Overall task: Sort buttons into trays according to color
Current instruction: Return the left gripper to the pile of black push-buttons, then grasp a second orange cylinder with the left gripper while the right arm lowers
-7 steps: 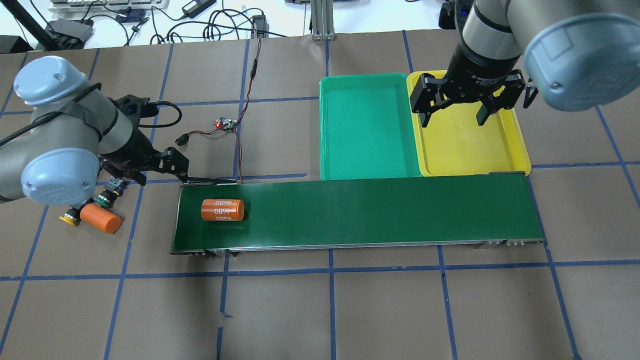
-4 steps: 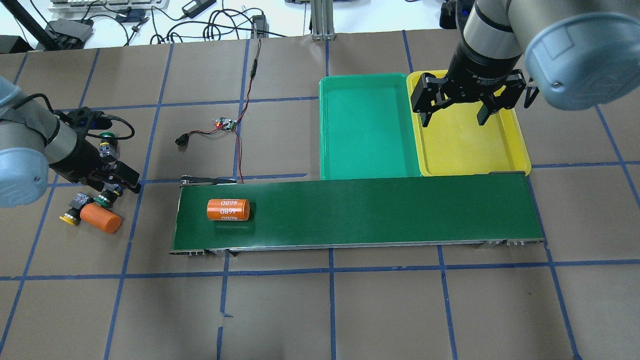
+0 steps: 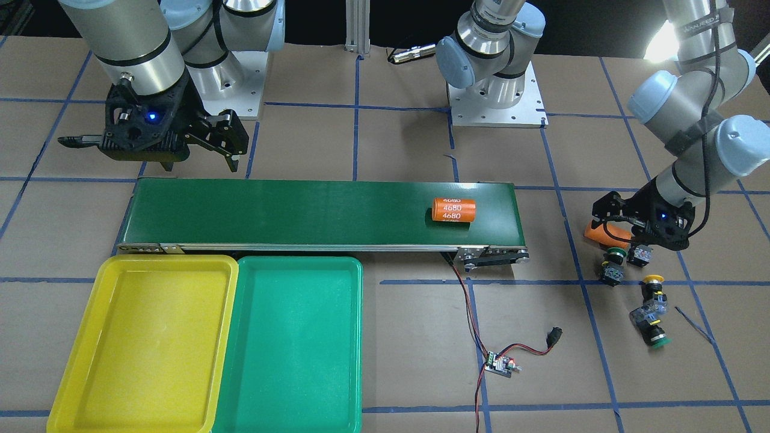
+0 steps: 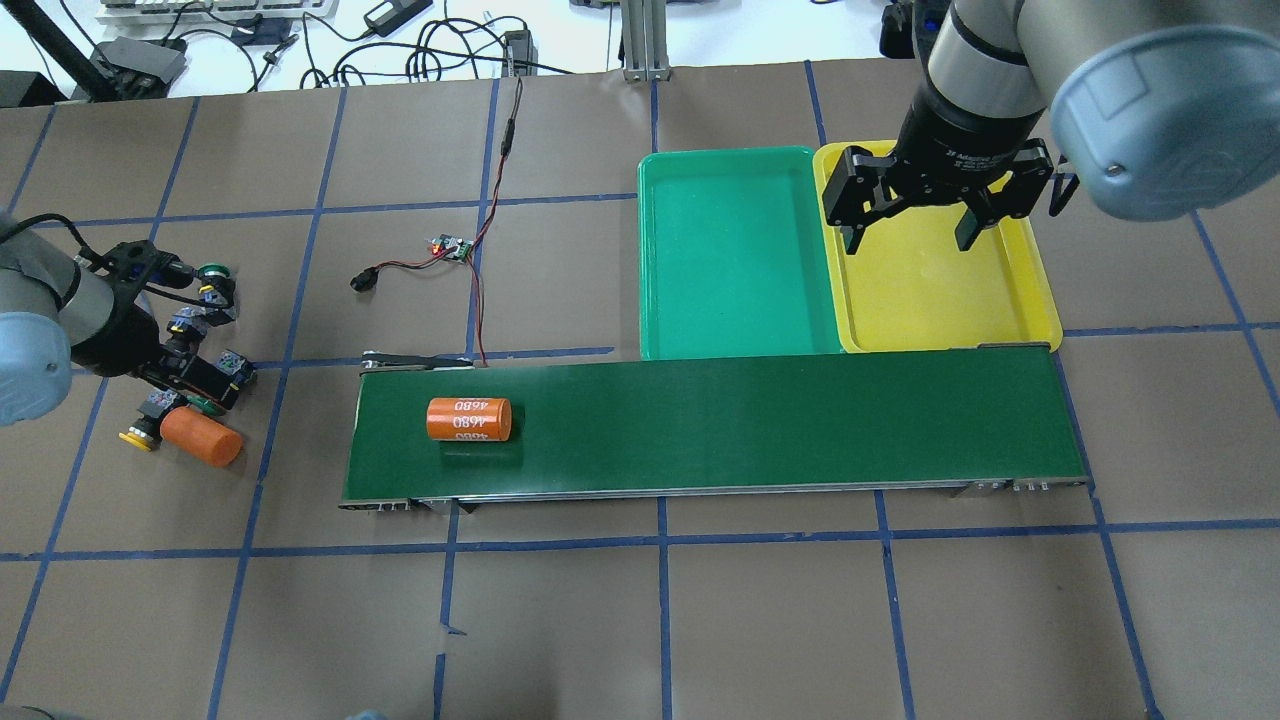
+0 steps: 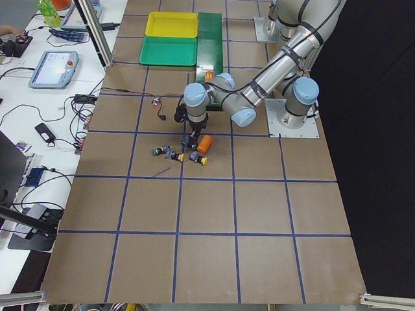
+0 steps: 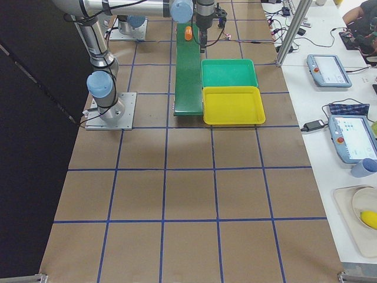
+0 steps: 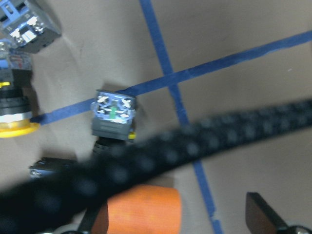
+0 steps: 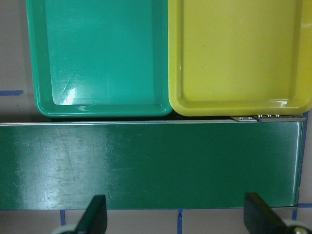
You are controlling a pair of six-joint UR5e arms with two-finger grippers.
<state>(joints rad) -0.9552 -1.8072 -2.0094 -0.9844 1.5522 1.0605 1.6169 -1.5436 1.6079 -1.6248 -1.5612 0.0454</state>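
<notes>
Buttons [image 3: 654, 291]: four clear from front, partly hidden overhead; all outside yellow tray [image 3: 150, 343], green tray [image 3: 295, 349]. Left gripper [image 3: 616, 224], right gripper [image 4: 908, 240] spread wide.

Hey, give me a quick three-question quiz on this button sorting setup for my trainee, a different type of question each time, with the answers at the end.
1. True or false: neither the green tray nor the yellow tray holds any of the buttons yet.
2. Multiple choice: what lies on the conveyor belt? A, a yellow button. B, an orange cylinder marked 4680. C, nothing.
3. Short answer: is the right hand open or shut?

Key: 1 true. 2 B. 3 open, with nothing between its fingers.
</notes>
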